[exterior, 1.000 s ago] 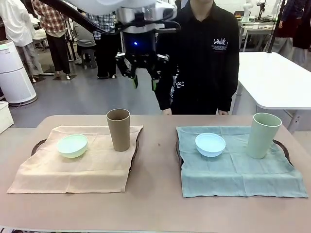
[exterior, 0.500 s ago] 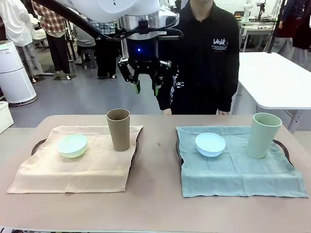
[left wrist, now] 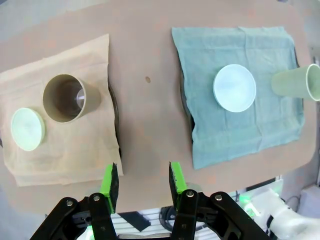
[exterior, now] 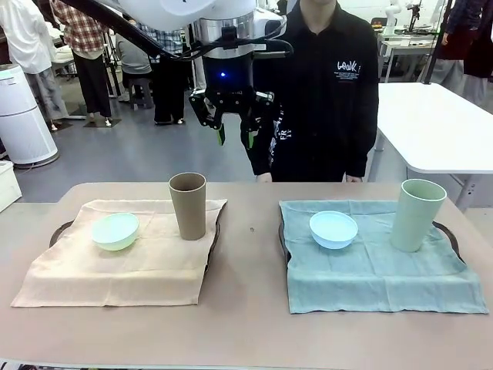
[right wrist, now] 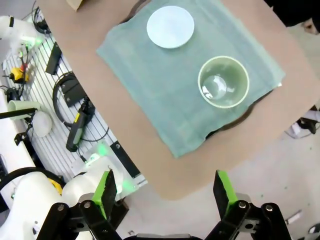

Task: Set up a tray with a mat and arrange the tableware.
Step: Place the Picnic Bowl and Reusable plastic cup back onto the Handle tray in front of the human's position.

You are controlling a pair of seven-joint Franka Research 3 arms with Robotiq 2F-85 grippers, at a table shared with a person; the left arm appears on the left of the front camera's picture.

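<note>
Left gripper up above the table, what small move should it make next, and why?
Probably pull back clear of the table. The left gripper hangs high with nothing between its fingers, and each mat already carries a bowl and cup: tan cup, mint bowl, blue bowl, green cup.

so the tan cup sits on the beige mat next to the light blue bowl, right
Not quite. On the beige mat, the tan cup stands next to the mint green bowl, as the front view shows. The light blue bowl is on the teal mat with the pale green cup.
</note>
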